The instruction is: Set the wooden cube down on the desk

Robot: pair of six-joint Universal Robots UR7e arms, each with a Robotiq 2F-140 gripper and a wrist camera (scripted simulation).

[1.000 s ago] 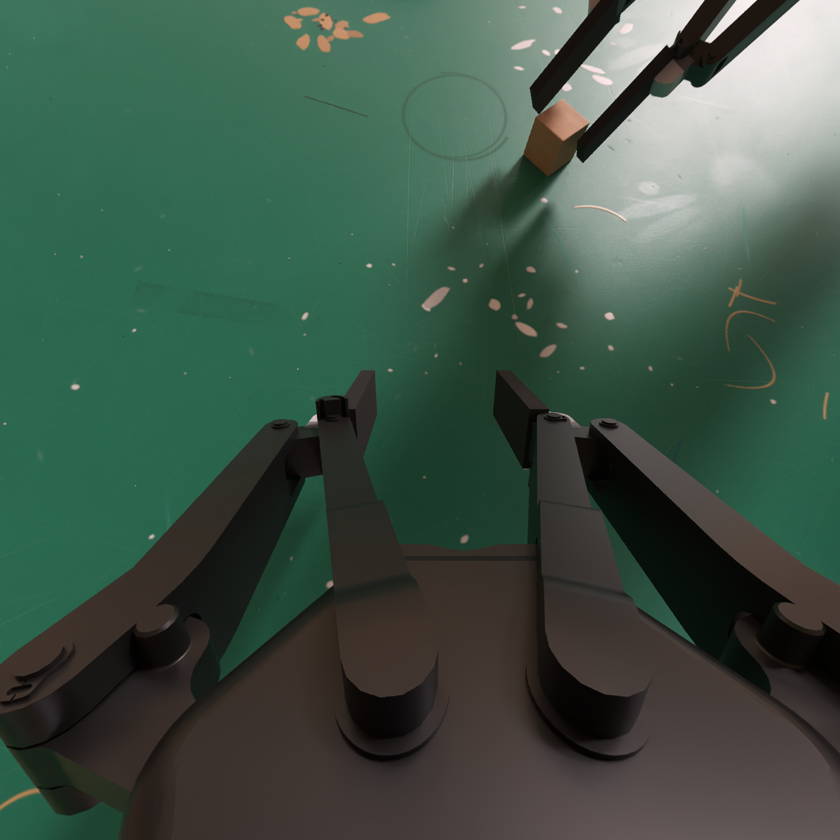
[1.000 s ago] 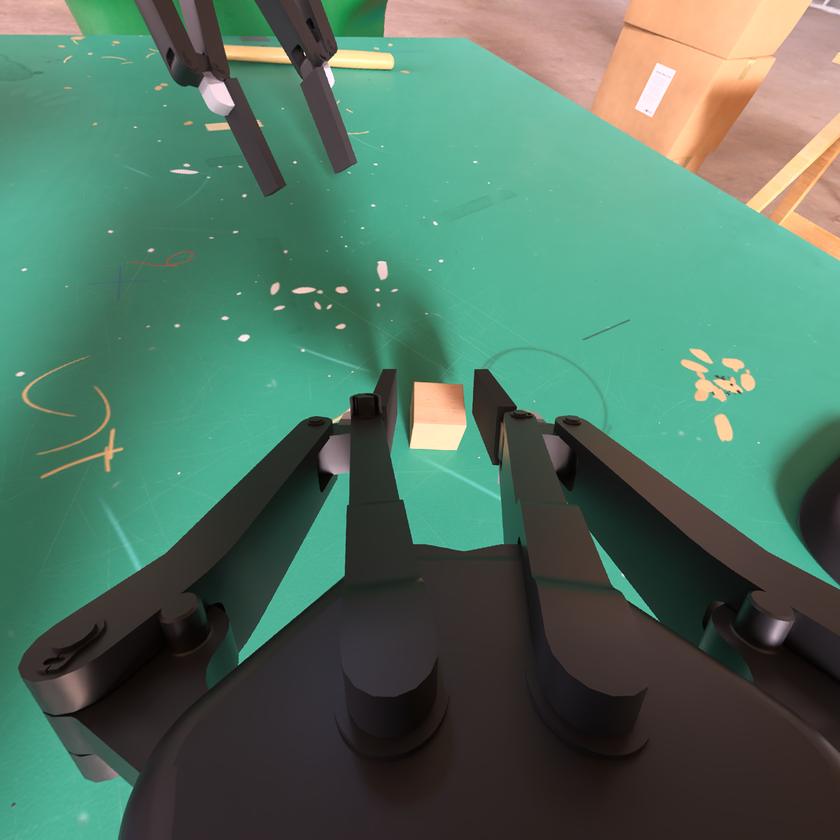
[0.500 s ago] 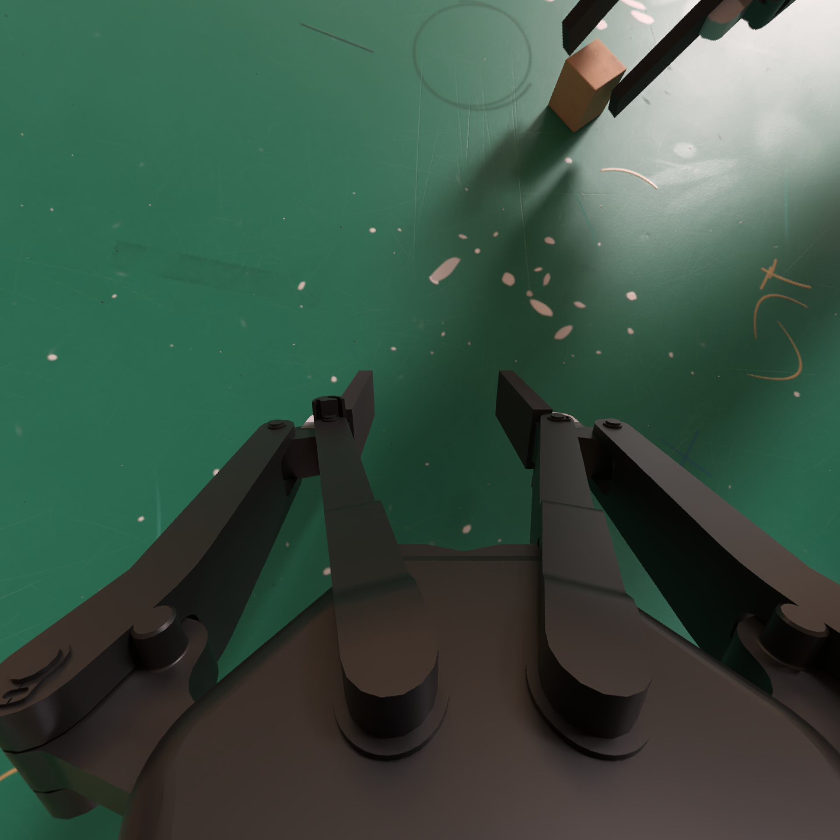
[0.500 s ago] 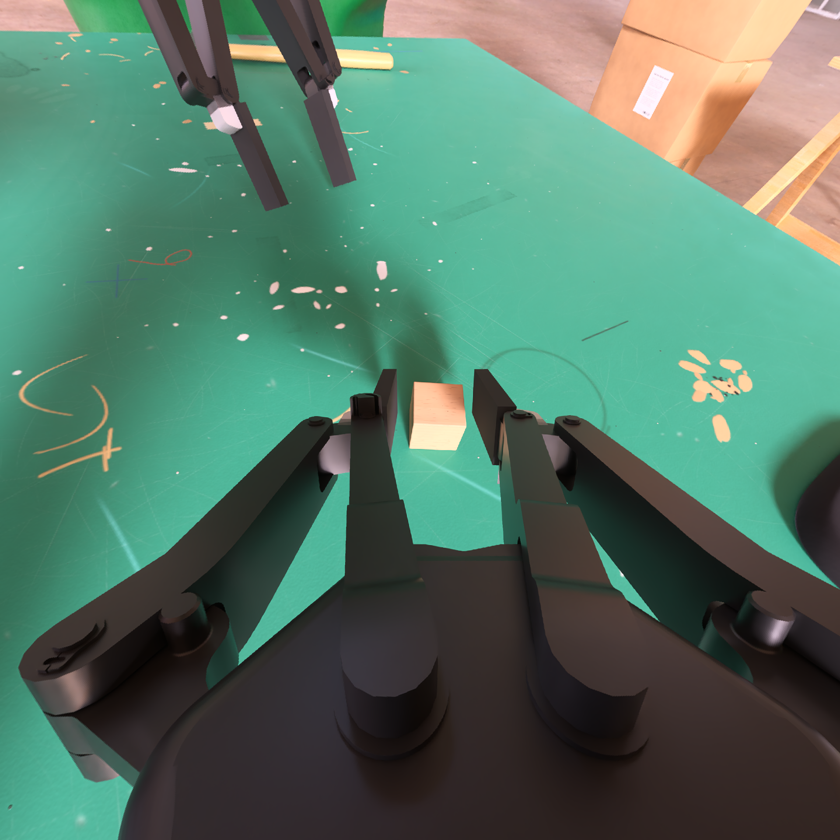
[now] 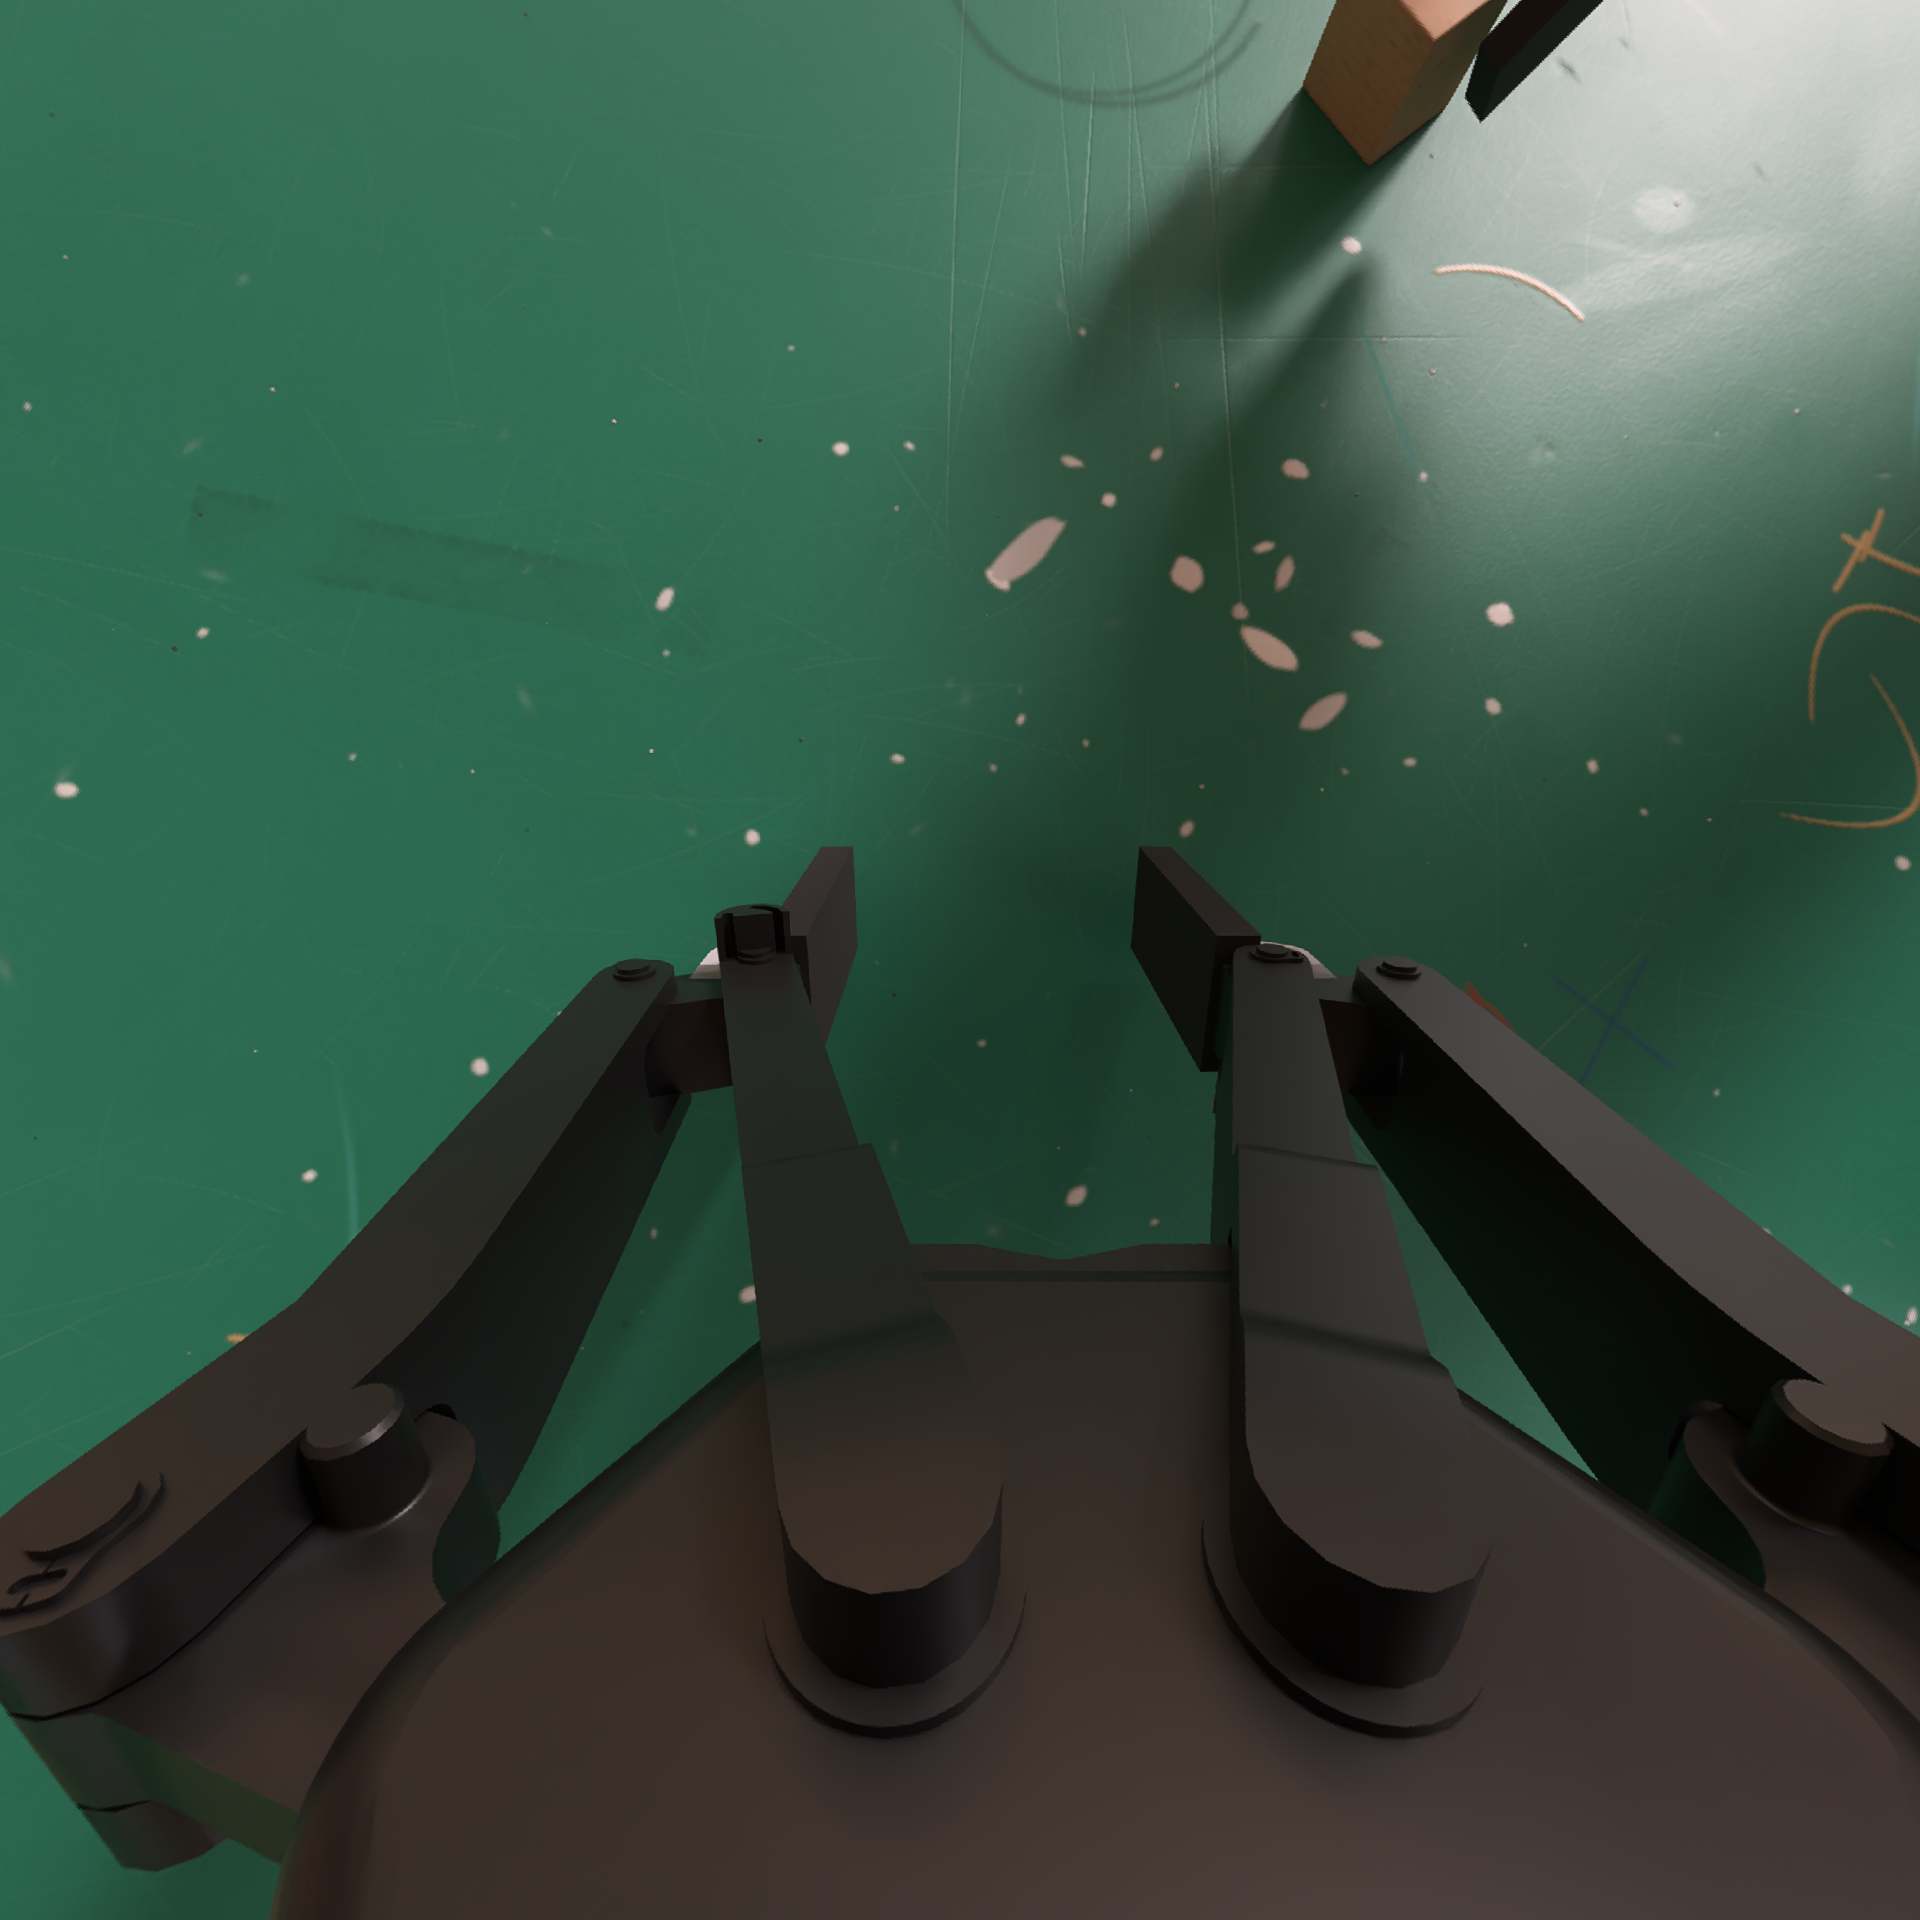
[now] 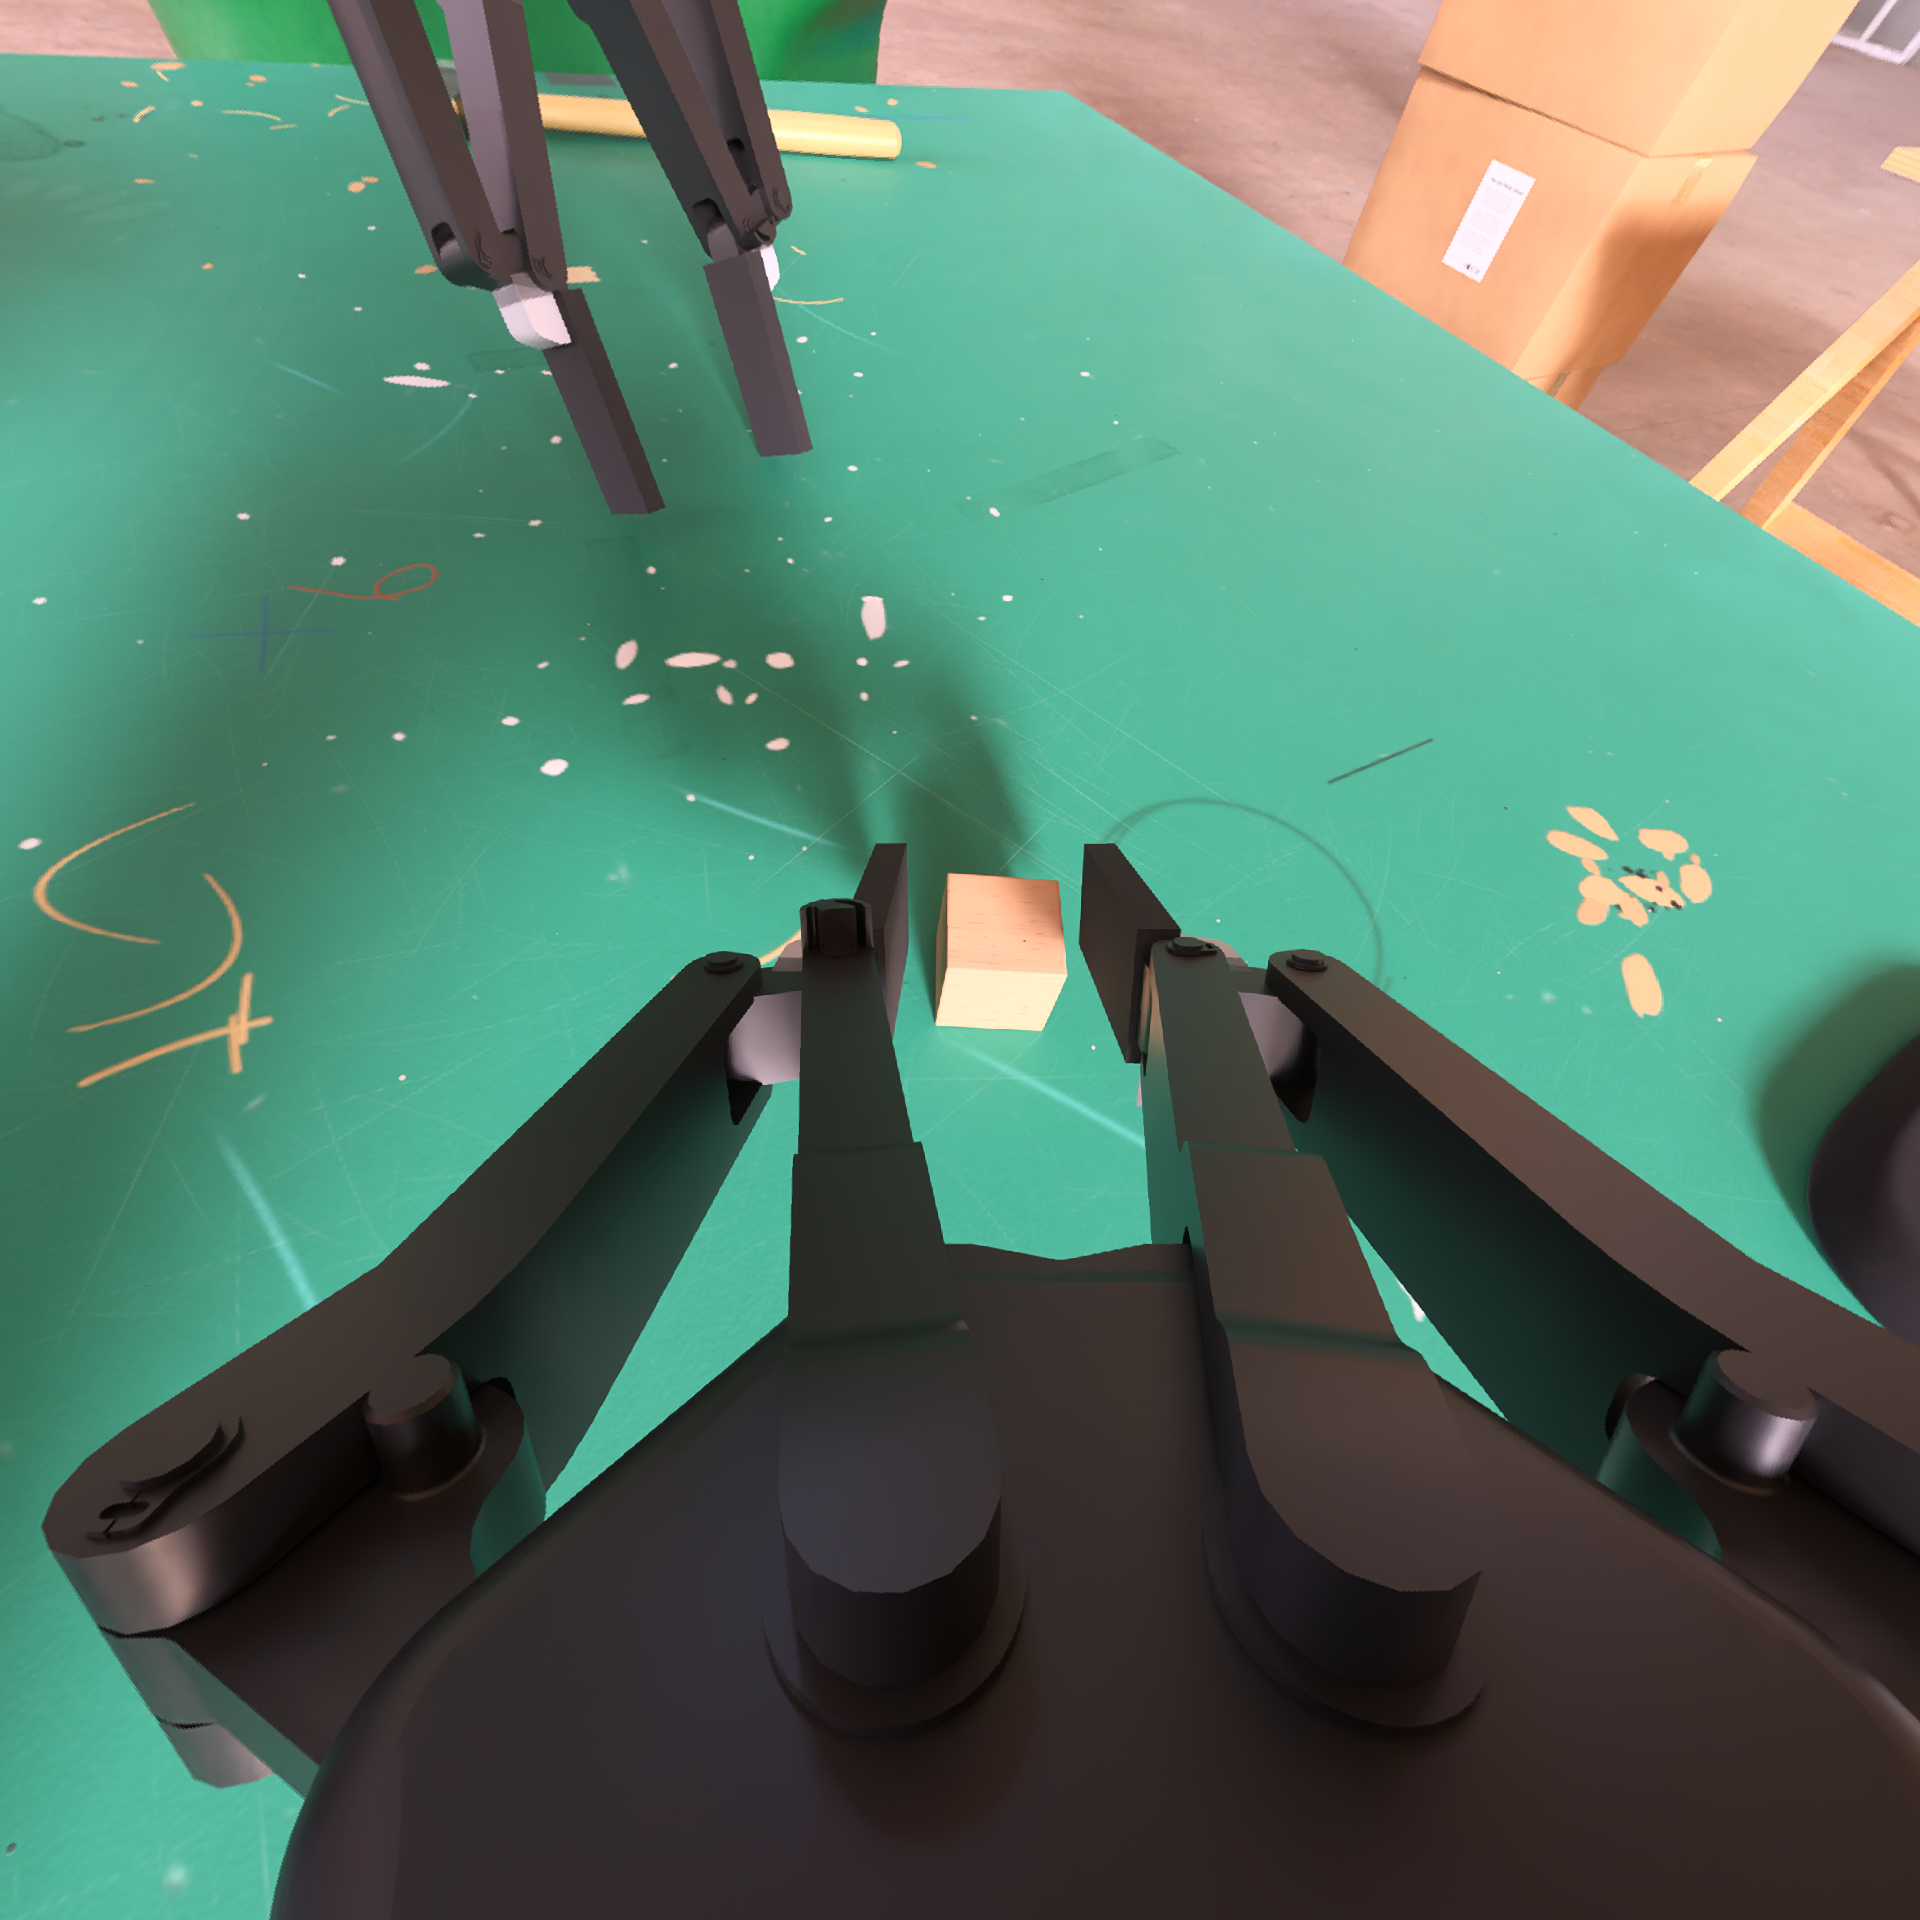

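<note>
The wooden cube [image 6: 1000, 951] rests on the green desk [image 6: 1143, 416]. My right gripper [image 6: 992, 873] is open, with one finger on each side of the cube and a small gap at both sides. In the left wrist view the cube [image 5: 1382, 73] sits at the top edge beside one right fingertip [image 5: 1527, 52]. My left gripper [image 5: 997, 883] is open and empty above the bare desk [image 5: 416, 312]. It also shows in the right wrist view [image 6: 707, 473], hanging over the desk beyond the cube and to its left.
A yellow wooden rod [image 6: 717, 125] lies at the desk's far edge. Cardboard boxes [image 6: 1558, 187] and a wooden frame [image 6: 1818, 436] stand past the right edge. A dark rounded object [image 6: 1870, 1174] sits at the right. Paint flecks and scribbles mark the desk.
The left gripper has shifted: the cube has slid to the top edge of its view, and its fingertips sit lower in the right wrist view. The right gripper and cube have not moved.
</note>
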